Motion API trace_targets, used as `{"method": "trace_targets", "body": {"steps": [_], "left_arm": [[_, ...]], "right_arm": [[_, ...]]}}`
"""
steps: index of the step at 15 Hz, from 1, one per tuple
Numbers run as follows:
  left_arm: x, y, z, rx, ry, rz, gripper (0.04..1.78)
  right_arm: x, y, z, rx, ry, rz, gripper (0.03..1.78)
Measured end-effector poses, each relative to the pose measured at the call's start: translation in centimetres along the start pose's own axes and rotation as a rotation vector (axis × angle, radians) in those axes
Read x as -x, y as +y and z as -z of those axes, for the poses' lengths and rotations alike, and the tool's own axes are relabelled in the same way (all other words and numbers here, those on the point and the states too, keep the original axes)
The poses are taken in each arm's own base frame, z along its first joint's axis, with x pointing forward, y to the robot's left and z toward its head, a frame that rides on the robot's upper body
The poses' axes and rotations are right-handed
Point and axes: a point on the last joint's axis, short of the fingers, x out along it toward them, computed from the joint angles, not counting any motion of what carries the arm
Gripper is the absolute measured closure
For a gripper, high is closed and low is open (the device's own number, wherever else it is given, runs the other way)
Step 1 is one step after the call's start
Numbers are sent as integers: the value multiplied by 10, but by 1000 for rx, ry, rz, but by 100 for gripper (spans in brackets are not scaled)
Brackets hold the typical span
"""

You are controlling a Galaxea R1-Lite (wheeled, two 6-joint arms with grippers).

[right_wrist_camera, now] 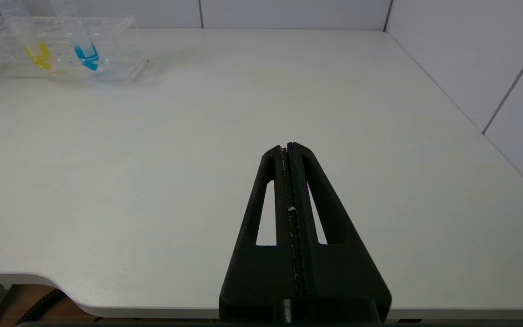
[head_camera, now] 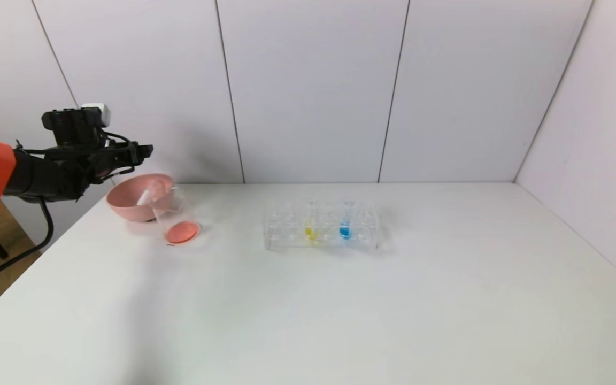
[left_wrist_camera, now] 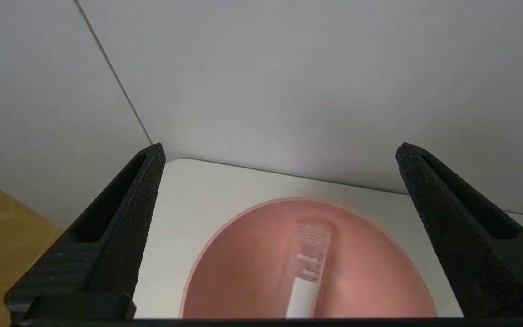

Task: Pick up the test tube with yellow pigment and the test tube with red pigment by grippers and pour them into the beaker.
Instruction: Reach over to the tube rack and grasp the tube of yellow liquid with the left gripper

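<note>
My left gripper [head_camera: 145, 150] [left_wrist_camera: 280, 150] hangs open above the pink bowl [head_camera: 126, 206] [left_wrist_camera: 243, 263] at the far left, with nothing between its fingers. A clear graduated test tube [head_camera: 145, 197] [left_wrist_camera: 309, 268] lies slanted inside the bowl, and no liquid shows in it. Beside the bowl stands the beaker [head_camera: 178, 216] with red-orange liquid at its bottom. The test tube with yellow pigment [head_camera: 310, 227] [right_wrist_camera: 37, 54] stands upright in the clear rack [head_camera: 286, 235] at mid table. My right gripper [right_wrist_camera: 287, 146] is shut and empty, low over the table's near right part.
A tube of blue liquid [head_camera: 345, 227] [right_wrist_camera: 86, 56] stands in the rack next to the yellow one. The white wall rises just behind the bowl. The table's left edge runs close to the bowl, with wooden floor beyond it.
</note>
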Motion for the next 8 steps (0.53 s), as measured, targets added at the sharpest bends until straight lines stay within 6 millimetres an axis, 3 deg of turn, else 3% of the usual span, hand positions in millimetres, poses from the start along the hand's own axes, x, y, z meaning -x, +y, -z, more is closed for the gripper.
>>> {"method": "trace_targets", "body": {"steps": [4, 8], "left_arm": [[22, -6, -17, 22, -16, 15, 4], [58, -20, -39, 36, -39, 52, 4]], "right_arm": [[0, 0, 0, 0, 0, 0, 170], [0, 0, 0, 0, 0, 0, 170]]}}
